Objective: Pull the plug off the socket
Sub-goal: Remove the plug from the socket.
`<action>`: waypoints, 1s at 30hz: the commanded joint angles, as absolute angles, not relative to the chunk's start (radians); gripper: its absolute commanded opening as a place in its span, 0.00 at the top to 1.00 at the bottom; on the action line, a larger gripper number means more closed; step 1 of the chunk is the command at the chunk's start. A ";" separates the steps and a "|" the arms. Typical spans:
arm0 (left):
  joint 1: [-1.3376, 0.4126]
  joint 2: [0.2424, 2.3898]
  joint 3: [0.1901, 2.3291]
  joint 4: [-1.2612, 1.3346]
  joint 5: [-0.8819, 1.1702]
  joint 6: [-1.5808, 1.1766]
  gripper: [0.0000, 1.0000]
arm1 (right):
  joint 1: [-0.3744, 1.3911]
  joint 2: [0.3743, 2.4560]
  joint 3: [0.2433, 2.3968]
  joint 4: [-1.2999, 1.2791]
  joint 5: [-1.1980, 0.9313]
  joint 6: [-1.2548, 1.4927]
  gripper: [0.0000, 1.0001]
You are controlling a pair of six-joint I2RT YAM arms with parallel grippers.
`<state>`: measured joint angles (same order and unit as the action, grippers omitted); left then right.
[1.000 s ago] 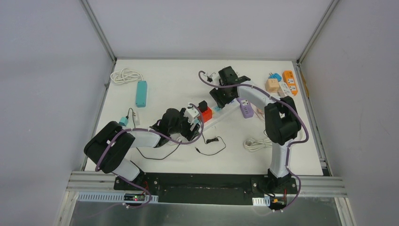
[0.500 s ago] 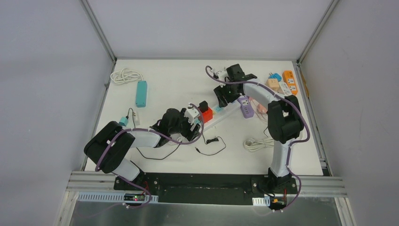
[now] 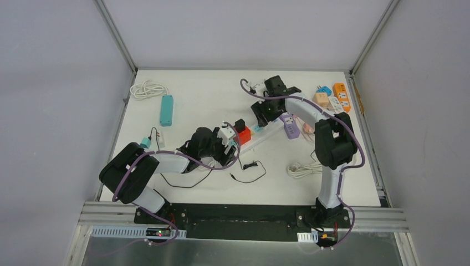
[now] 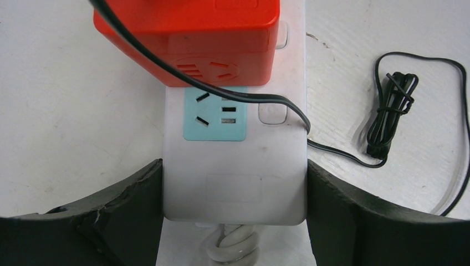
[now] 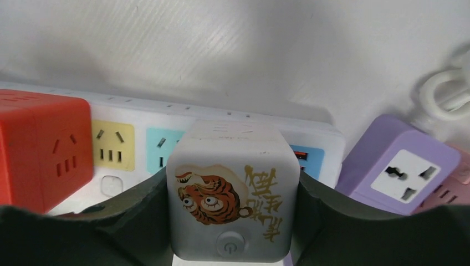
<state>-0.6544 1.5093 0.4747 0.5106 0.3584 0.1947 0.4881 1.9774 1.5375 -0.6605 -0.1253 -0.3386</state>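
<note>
- Step in hand: the pull itself, judging by both grips being set. The plug [image 5: 233, 160], a white cube with a tiger print, is not visibly clear of the strip [image 4: 235, 166].
- Right hand [image 5: 231, 180]: clamped on the plug, one finger against each side face.
- Left hand [image 4: 234, 188]: clamped across the cable end of the strip, fingers touching both long edges and bracing it on the table [image 3: 188, 111].
- Location of plug: over the part of the strip away from the left hand, between two blue sockets. A red cube [image 5: 39, 149] sits further along, and a purple adapter [image 5: 396, 166] lies near the strip's end.
- Seating: the plug body hides its base, so it cannot be told whether the pins are in the socket or just out.
- Next move, as a judgement: a straight draw of the right hand away from the strip face, without twist, while the left hand holds the strip down. A slanted pull would likely drag the strip or bind the pins.
- Hazard: a black cord [image 4: 388, 111] runs across the strip face near the left hand.
</note>
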 commanded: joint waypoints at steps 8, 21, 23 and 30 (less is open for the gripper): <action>-0.661 1.530 0.495 0.458 0.411 0.221 1.00 | 0.562 1.894 1.542 -0.684 -0.039 -0.419 1.00; -0.661 1.528 0.498 0.447 0.408 0.222 1.00 | 0.581 1.880 1.558 -0.706 -0.039 -0.407 1.00; -0.661 1.527 0.499 0.444 0.407 0.224 1.00 | 0.561 1.878 1.565 -0.724 -0.155 -0.375 1.00; -0.661 1.514 0.499 0.430 0.400 0.227 1.00 | 0.473 1.910 1.600 -0.795 -0.627 -0.265 1.00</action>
<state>-0.6552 1.5047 0.4858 0.4839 0.3840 0.1982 0.4454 1.9629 1.5497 -0.7174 -0.2169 -0.2955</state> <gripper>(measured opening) 0.775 0.616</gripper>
